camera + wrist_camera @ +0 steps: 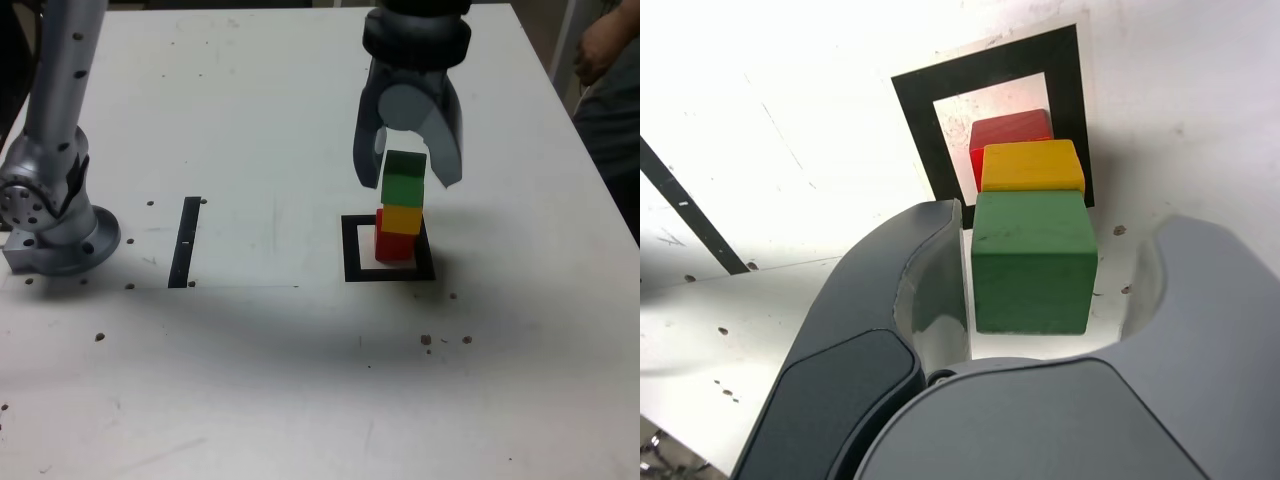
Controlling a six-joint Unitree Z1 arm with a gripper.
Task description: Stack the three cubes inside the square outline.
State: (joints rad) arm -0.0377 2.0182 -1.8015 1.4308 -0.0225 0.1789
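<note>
Three cubes stand stacked inside the square outline (352, 250) (915, 110). The red cube (396, 246) (1010, 130) is at the bottom, the yellow cube (402, 218) (1032, 167) sits on it, and the green cube (404, 172) (1033, 262) is on top. The stack leans slightly, each cube a bit offset from the one below. My gripper (408, 183) (1060, 225) hangs over the stack with its fingers on either side of the green cube. It is open: the wrist view shows a clear gap on one side, while the other finger lies close against the cube.
A thin black strip (186, 242) (690, 210) lies on the white table towards the exterior view's left. The arm's base (50, 225) stands at the far left. A person's hand and clothing (605, 60) show at the right edge. Small dark specks dot the table.
</note>
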